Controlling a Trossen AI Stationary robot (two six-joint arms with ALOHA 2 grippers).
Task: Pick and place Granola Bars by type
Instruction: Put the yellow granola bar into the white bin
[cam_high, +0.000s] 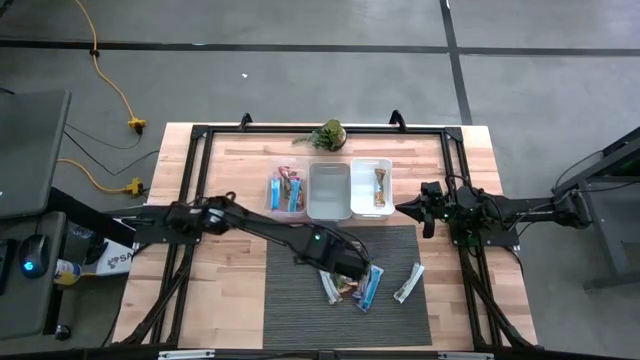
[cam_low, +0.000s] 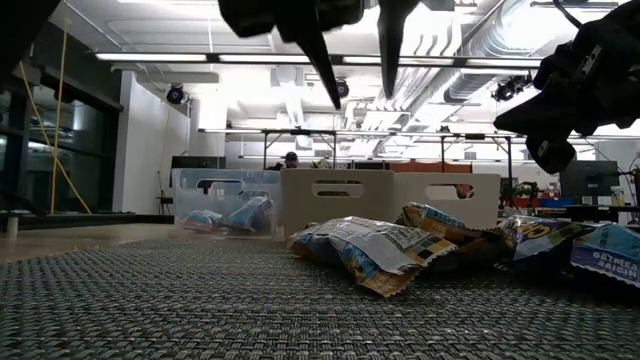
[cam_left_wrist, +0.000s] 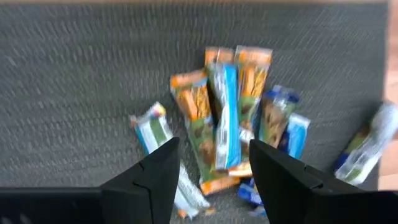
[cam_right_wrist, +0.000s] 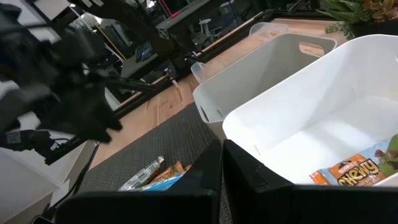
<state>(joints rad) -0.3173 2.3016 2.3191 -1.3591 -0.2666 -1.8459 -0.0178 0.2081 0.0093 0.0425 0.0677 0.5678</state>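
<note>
One table: wood top (cam_high: 240, 290), carrying a dark mat (cam_high: 290, 310).
Bins: three in a row; clear bin (cam_high: 285, 190) with two blue bars, grey bin (cam_high: 329, 190), white bin (cam_high: 371, 186) with one orange-brown bar.
Granola Bars (cam_high: 352, 285): heaped on the mat; one pale bar (cam_high: 408, 283) apart.
Left gripper (cam_high: 345, 265): above the heap, jaws spread, touching nothing.
Right gripper (cam_high: 412, 208): beside the white bin, jaws pressed together.
View difference: left wrist view best shows orange-brown and blue wrappers overlapping; low view shows the blue bars through the clear bin's side.
</note>
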